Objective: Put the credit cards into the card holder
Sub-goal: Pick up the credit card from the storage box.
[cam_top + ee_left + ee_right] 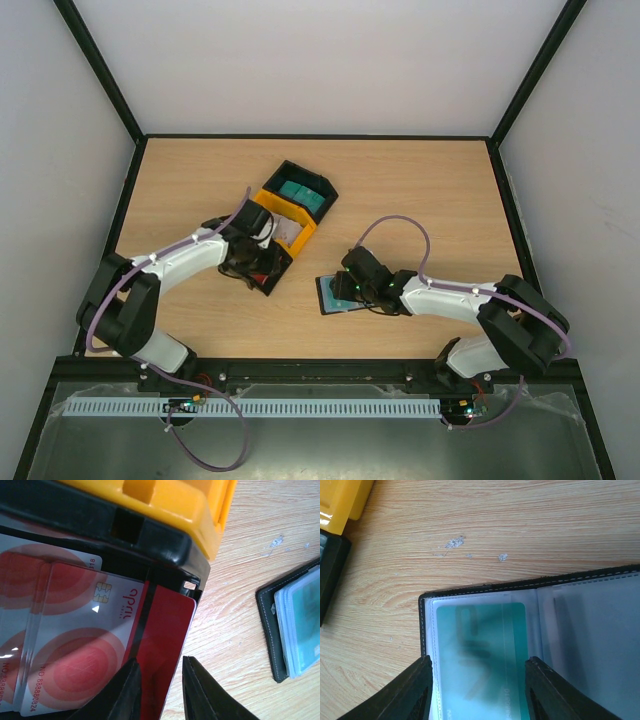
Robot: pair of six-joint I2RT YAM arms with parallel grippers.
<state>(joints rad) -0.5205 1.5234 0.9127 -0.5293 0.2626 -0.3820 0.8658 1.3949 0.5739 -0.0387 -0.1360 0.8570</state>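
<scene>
white walls (320,60) | light wooden table (430,190) | black frame posts (100,65) | soft, even light

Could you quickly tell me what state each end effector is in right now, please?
Left end effector: open, straddling a red card, not clamped.
Right end effector: open over the card holder, gripping nothing.

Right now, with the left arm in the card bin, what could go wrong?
The left fingers straddle a red card that overlaps other cards, so they might pinch two or slip off. The close black bin wall could catch it. The card holder sleeve between the right fingers already holds a teal card.
</scene>
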